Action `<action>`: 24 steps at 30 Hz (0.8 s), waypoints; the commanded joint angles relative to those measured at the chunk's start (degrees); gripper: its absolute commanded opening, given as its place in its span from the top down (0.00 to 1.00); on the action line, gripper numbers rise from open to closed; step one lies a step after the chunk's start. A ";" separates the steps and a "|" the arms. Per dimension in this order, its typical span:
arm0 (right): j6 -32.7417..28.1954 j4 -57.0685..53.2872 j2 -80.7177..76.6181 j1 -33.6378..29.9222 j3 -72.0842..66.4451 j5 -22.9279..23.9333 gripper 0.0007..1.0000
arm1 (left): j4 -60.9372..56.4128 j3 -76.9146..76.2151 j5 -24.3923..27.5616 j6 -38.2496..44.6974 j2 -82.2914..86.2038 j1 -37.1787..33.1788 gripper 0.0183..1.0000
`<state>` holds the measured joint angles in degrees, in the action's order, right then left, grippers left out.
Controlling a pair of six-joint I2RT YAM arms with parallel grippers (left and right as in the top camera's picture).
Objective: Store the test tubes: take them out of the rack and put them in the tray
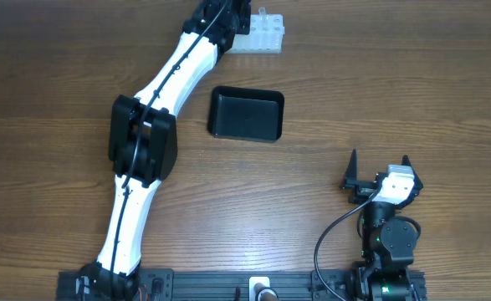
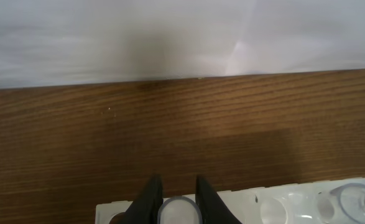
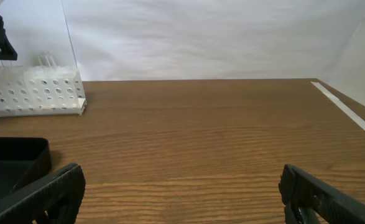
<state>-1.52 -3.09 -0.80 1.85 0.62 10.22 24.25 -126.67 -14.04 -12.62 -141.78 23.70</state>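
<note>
Right now your left pincer [image 2: 177,183] sits at the rack [image 1: 266,35], far up the desk [image 1: 396,84] from the arm bases. In the left wrist view its two fingers [image 2: 151,200] stand close together on either side of a test tube [image 2: 179,211] that is seated in the rack's white top. They press against the tube's rim, so you have a narrow grip on it. The tube is upright in its hole. Another tube [image 2: 356,198] stands in the same rack, several holes along the row.

The tray [image 1: 247,117] is the black, shallow one lying flat on the desk between the rack and the arm bases. It is near the rack but apart from it, and your left arm runs just beside it. You can see its dark floor with no tubes lying in it.

Your right pincer [image 1: 380,159] hangs low over the desk close to its own base, well apart from both tray and rack. Its fingers are spread wide and hold nothing. From its wrist view the rack stands far off by the white backdrop, with a corner of the tray nearer.
</note>
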 commanded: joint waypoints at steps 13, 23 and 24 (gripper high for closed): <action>0.15 -0.22 0.50 -0.26 -0.31 -0.28 0.01 | 0.59 -1.27 -2.84 0.50 9.57 -0.09 0.98; 0.15 -0.22 0.50 -0.26 -0.31 -0.28 0.01 | 7.74 -1.27 -2.43 0.13 17.14 -0.02 0.98; 0.15 -0.22 0.50 -0.26 -0.31 -0.28 0.01 | 9.44 -1.27 -1.66 -0.17 17.88 0.04 0.97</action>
<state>-1.52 -3.09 -0.80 1.85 0.62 10.22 31.79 -126.69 -16.49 -12.64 -127.81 23.70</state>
